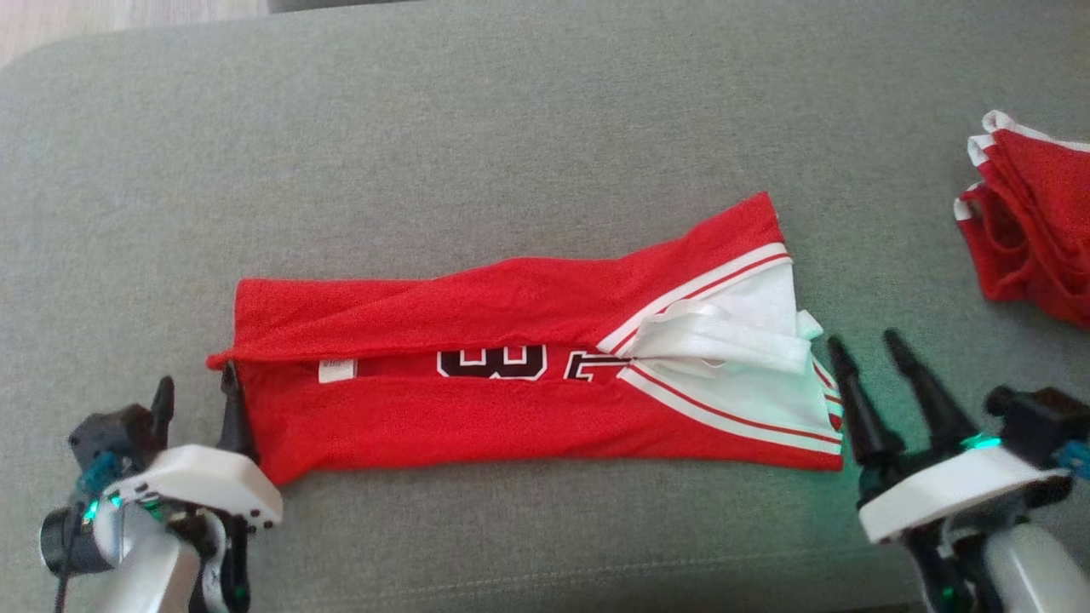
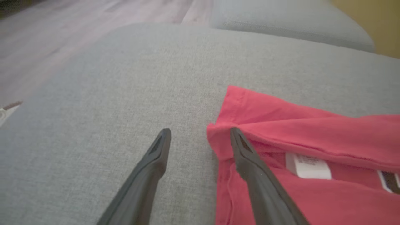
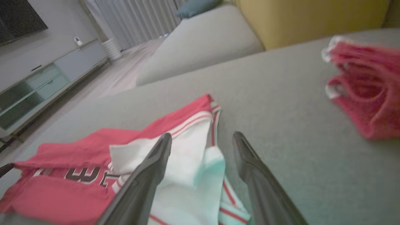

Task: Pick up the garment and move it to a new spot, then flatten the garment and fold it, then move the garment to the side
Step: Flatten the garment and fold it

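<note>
Your left gripper (image 1: 196,376) sits at the lower left with its two dark fingers spread wide and nothing between them. In the left wrist view one finger lies against the jersey's (image 1: 511,409) corner, and the other is over bare upholstery. Your right gripper (image 1: 864,339) is at the lower right, just as wide open and also empty. Its inner finger lies over the white shoulder fabric and its outer one over the cushion.

Between them lies the red basketball jersey, both long sides folded in to the middle. Its long axis runs left to right across the head view. The hem end points at your left gripper, and the white-trimmed shoulder end points at your right. Black numerals outlined in white show in the slit between the folded flaps, and a white label (image 1: 337,369) lies near the hem.

Well off to the right, a second red garment (image 1: 1035,230) with white edging lies bunched.

Everything rests on a grey sofa cushion (image 1: 511,128). Beyond it the right wrist view shows another grey seat (image 3: 203,40), a yellow backrest (image 3: 306,18), pale wooden floor (image 2: 62,37), a low grey media cabinet (image 3: 37,84) and curtains (image 3: 137,18).
</note>
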Motion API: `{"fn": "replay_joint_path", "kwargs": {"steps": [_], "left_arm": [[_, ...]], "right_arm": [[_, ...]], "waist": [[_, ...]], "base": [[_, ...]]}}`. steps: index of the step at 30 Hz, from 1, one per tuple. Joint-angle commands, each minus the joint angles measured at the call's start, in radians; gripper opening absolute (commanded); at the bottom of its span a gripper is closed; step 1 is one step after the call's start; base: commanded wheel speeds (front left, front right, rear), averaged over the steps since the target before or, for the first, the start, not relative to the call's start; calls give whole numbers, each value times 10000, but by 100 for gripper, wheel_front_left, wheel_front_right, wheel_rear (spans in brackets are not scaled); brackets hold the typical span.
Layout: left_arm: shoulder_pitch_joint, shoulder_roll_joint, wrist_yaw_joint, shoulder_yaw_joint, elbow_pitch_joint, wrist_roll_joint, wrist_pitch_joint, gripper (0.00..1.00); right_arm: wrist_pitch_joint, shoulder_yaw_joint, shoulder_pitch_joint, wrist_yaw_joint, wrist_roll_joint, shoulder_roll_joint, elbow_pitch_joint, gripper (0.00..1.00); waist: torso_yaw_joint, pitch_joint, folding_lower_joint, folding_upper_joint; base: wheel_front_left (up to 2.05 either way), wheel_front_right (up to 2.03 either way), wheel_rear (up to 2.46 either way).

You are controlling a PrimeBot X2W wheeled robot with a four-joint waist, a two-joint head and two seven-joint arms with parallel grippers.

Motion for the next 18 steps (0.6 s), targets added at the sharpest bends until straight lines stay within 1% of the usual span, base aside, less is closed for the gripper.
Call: {"fn": "replay_joint_path", "kwargs": {"steps": [1, 4, 6, 11, 14, 18], "left_arm": [[-58, 356, 287, 453, -688, 345, -197, 100], [299, 347, 786, 519, -1757, 934, -299, 100], [521, 303, 992, 487, -2511, 1282, -319, 100], [924, 191, 1155, 270, -4022, 2037, -333, 100], [1049, 146, 1162, 143, -4414, 2264, -334, 100], [1239, 137, 1188, 79, -4611, 2340, -335, 100]], "right_arm": [[-238, -212, 10, 65, -446, 23, -615, 100], [-356, -807, 90, 65, -1252, 338, -1253, 100], [-310, -1114, 148, 65, -1701, 574, -1688, 100], [148, -1482, 406, 65, -2430, 1072, -2567, 100], [313, -1533, 534, 65, -2553, 1212, -2794, 100], [473, -1531, 636, 65, -2598, 1310, -2915, 100]], "waist": [[-17, -59, 0, -1], [-6, -143, 0, -1], [14, -197, 0, -1], [27, -388, 0, -1], [17, -452, 0, -1], [-27, -515, 0, -1]], "base": [[0, 0, 0], [0, 0, 0], [0, 0, 0], [0, 0, 0], [0, 0, 0], [0, 0, 0]]}}
